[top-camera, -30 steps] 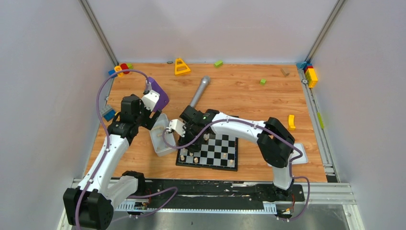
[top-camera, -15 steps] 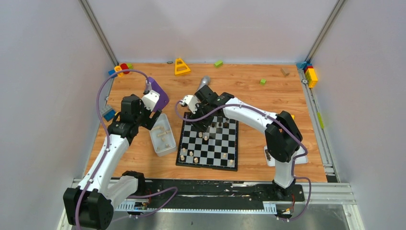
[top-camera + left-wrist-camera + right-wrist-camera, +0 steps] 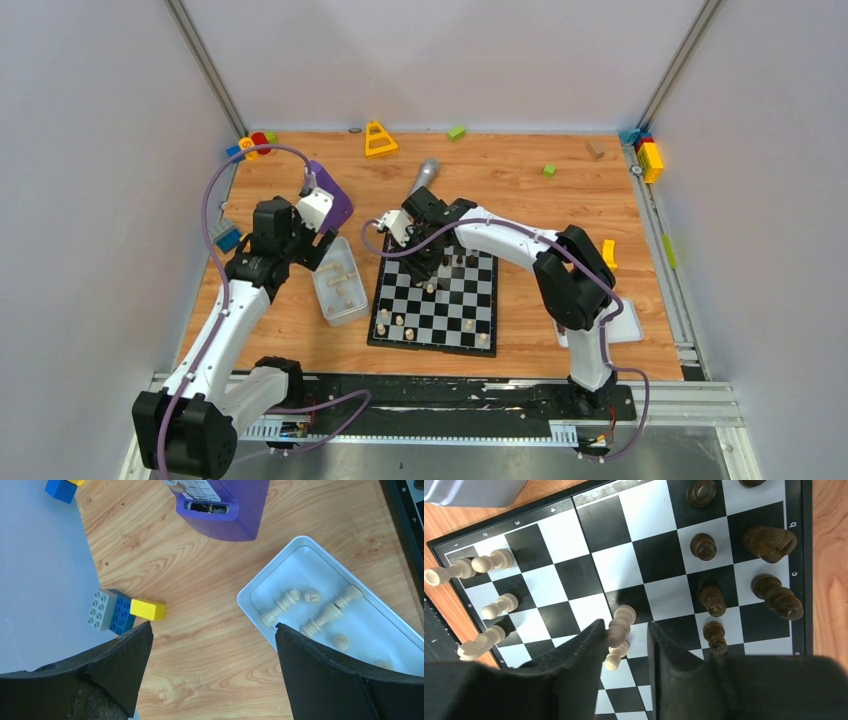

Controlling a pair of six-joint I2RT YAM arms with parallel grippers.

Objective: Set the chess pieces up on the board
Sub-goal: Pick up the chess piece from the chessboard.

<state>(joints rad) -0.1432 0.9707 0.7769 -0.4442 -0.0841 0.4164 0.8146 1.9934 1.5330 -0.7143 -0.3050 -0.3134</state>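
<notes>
The chessboard (image 3: 452, 322) lies in front of the arms, seen close in the right wrist view as chessboard (image 3: 659, 555). Dark pieces (image 3: 714, 602) stand along its far rows, and white pieces (image 3: 491, 562) stand by the near edge. My right gripper (image 3: 426, 262) hangs low over the board. In its own view the right gripper (image 3: 626, 626) is open, with white pawns (image 3: 619, 627) standing between the fingers, near the left one. The left gripper (image 3: 212, 626) is open over bare wood beside the white tray (image 3: 240, 599), which holds several white pieces (image 3: 320, 616).
A purple device (image 3: 225, 507) lies beyond the tray, and Lego blocks (image 3: 120, 611) sit to its left. A grey cylinder (image 3: 425, 176) lies behind the board. A yellow triangle (image 3: 379, 139) and green blocks (image 3: 549, 170) sit at the back. A white lid (image 3: 627, 326) lies right.
The right gripper swung from the board's left edge by the tray to the far side, then came slightly back and down over the white pawns. The left arm stayed still.
</notes>
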